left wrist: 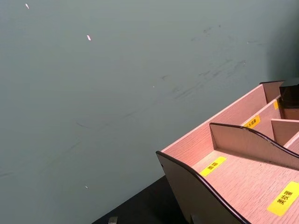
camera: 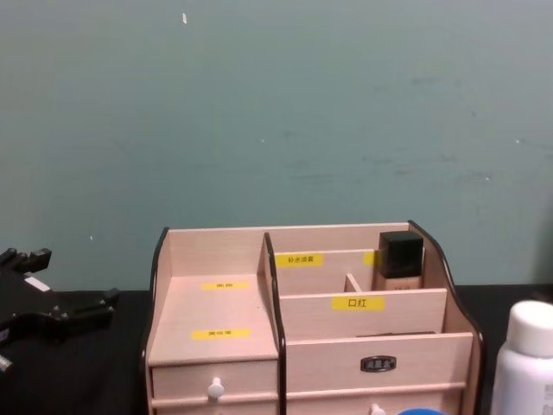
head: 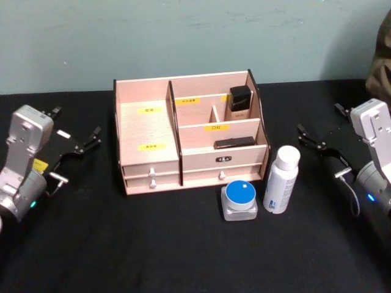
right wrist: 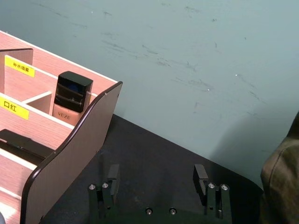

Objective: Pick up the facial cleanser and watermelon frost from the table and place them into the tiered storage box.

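The tiered storage box (head: 149,131) stands mid-table, a light wooden organiser with yellow labels and white-knobbed drawers. It appears again in the chest view (camera: 220,307), left wrist view (left wrist: 243,168) and right wrist view (right wrist: 70,154). Right in front of its right end stand the facial cleanser (head: 281,180), a tall white bottle with a blue label, and the watermelon frost (head: 239,200), a squat grey box with a round blue lid. The white bottle (camera: 527,363) also rises at the chest view's right edge. My left gripper (head: 76,131) hangs open left of the organiser. Open too, my right gripper (head: 317,131) (right wrist: 157,179) hovers right of it.
A black-capped beige bottle (head: 239,102) stands in the organiser's rear right compartment, and a flat black item (head: 234,143) lies in the tier in front of it. Black cloth (head: 122,244) covers the table, with a teal wall behind. An olive-brown object (right wrist: 282,177) sits at the far right.
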